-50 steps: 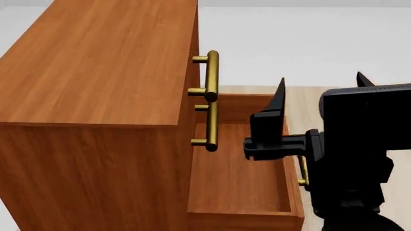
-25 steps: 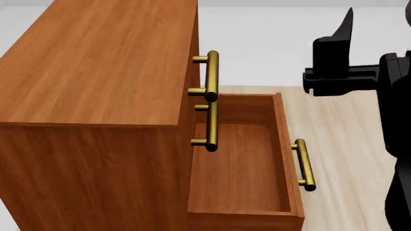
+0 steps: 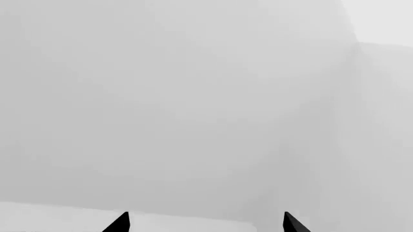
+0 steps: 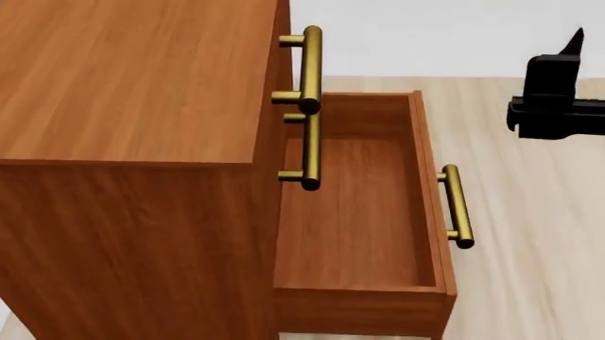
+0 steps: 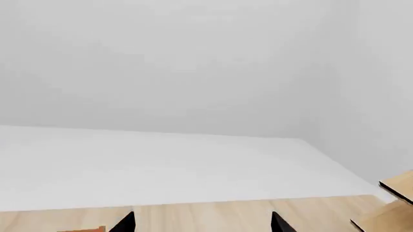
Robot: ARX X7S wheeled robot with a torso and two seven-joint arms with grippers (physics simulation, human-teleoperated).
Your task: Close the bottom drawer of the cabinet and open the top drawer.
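Bottom drawer [image 4: 364,212] pulled fully out from the cabinet [image 4: 132,142], its handle [image 4: 457,205] facing bare floor [image 4: 529,248]. Top drawer [image 4: 283,64] shut. Since half a second ago my view has dipped and the right gripper [image 5: 201,223] has drawn further right, well clear of the drawer rim. Its tips are spread, holding nothing. Left gripper [image 3: 205,223] likewise spread, facing a blank wall [image 3: 193,96].

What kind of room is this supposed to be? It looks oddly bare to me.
Probably a simulated, sparsely furnished test room rather than a real home. The clues: a wooden cabinet with brass handles, its bottom drawer pulled open, standing on a pale plank floor, with blank grey walls behind.
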